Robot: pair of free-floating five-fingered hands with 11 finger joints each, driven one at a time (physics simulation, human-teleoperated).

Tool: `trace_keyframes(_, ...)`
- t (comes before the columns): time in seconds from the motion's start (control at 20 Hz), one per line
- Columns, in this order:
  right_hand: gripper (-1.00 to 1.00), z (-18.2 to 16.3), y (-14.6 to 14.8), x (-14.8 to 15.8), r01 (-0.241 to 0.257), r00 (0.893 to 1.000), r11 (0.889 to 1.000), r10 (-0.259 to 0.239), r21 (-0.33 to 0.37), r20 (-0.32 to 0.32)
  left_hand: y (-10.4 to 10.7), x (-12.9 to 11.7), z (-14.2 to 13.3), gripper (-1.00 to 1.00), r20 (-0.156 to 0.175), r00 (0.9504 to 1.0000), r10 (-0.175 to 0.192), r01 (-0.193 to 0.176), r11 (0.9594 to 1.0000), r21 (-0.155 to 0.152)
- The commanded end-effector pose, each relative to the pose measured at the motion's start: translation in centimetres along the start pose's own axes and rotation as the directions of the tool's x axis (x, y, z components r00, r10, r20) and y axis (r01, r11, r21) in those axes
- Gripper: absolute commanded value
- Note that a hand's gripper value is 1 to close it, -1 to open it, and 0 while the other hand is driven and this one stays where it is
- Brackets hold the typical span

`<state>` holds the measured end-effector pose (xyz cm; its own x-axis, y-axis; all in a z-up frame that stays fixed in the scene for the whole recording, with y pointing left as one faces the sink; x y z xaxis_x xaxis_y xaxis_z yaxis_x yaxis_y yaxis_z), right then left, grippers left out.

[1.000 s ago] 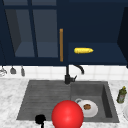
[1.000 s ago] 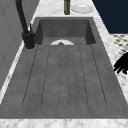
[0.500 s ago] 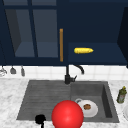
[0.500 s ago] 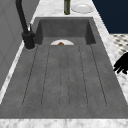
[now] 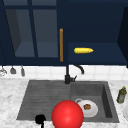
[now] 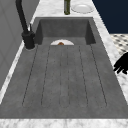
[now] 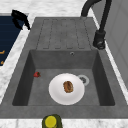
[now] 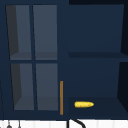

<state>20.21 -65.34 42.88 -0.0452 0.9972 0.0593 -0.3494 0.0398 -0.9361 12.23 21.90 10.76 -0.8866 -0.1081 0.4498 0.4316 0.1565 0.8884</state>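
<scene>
The left hand [image 5: 40, 119] hovers at the sink's [image 5: 30, 100] front edge, fingers seemingly hanging loose, holding nothing. In the front view a red ball [image 5: 67, 115] overlaps the plate [image 5: 91, 110], but nearer the camera.

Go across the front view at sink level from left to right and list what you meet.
Black hand → red ball → white plate with a brown bit of food → green bottle on the counter.
</scene>
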Motion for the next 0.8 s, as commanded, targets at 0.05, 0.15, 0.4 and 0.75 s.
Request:
trace_keyframes(0.05, -1.00, 1.4, -2.1, 0.5, -0.018, 1.000, 0.997, 0.018, 0.081, -0.006, 0.0, 0.0, 0.0, 0.00, 0.000, 1.0000, 0.000, 0.000, 1.0000, 0.000)
trace_keyframes(0.15, -1.00, 2.1, -3.0, 0.6, -0.018, 1.000, 0.994, 0.019, 0.109, -0.008, 0.0, 0.0, 0.0, 0.00, 0.000, 1.0000, 0.000, 0.000, 1.0000, 0.000)
trace_keyframes(0.4, -1.00, 4.2, -5.1, 1.1, -0.022, 1.000, 0.988, 0.024, 0.154, -0.009, 0.0, 0.0, 0.0, 0.00, 0.000, 1.0000, 0.000, 0.000, 1.0000, 0.000)
trace_keyframes(0.75, -1.00, 9.5, -8.4, 2.4, -0.059, 0.998, 0.990, 0.061, 0.130, -0.011, 0.0, 0.0, 0.0, 0.00, 0.000, 1.0000, 0.000, 0.000, 1.0000, 0.000)
